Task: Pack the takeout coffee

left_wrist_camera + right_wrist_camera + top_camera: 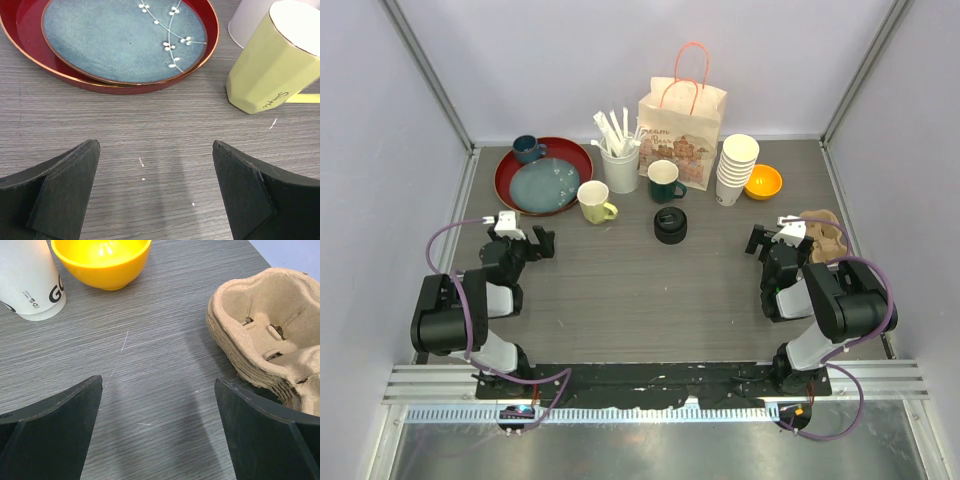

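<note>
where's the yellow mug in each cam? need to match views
Top external: yellow mug left of centre, just right of the red tray.
Left wrist: yellow mug upper right, red tray upper left.
Right wrist: not in view.
Shared landmark: the red tray.

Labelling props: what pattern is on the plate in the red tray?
The plate is blue-grey with a white blossom-branch motif; best in the left wrist view.

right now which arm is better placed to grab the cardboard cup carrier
Right. The cardboard cup carrier lies just beside the open right gripper, slightly to its right. The left gripper sits at the opposite side, facing the red tray and yellow mug.
</note>
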`<action>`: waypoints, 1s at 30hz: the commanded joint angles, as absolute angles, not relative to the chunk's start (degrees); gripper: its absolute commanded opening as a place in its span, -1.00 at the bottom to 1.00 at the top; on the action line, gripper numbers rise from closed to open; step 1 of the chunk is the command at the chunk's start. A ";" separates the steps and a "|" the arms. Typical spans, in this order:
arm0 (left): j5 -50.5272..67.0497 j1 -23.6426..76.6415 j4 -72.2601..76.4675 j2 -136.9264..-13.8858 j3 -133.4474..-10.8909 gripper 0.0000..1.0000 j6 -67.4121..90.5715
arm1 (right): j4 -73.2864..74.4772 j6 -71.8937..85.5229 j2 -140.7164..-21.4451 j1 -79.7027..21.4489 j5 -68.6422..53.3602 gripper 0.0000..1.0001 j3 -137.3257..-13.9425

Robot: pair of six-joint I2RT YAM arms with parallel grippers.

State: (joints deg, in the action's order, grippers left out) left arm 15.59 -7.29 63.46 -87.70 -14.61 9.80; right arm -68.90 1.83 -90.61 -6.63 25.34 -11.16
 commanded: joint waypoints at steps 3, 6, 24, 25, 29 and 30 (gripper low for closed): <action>15.03 -7.47 65.65 -86.84 -15.29 1.00 8.44 | -71.37 2.37 -88.95 -6.42 25.49 1.00 -12.48; 15.12 -7.47 65.65 -86.84 -15.29 0.99 8.44 | -71.46 2.37 -88.95 -6.42 25.49 0.99 -12.57; 19.49 -7.47 64.52 -87.19 -15.90 0.99 6.95 | -60.76 1.32 -71.03 -6.42 21.91 0.99 -10.90; 19.77 -7.38 64.42 -87.01 -16.00 1.00 6.77 | -60.30 1.23 -69.19 -6.42 20.75 0.99 -11.07; 20.82 -7.38 64.34 -86.92 -16.08 1.00 6.24 | -52.85 0.97 -57.70 -6.42 16.79 0.99 -14.30; 21.00 -7.47 64.34 -86.75 -16.00 0.99 6.33 | -45.51 1.05 -56.00 -6.42 15.83 0.99 -15.89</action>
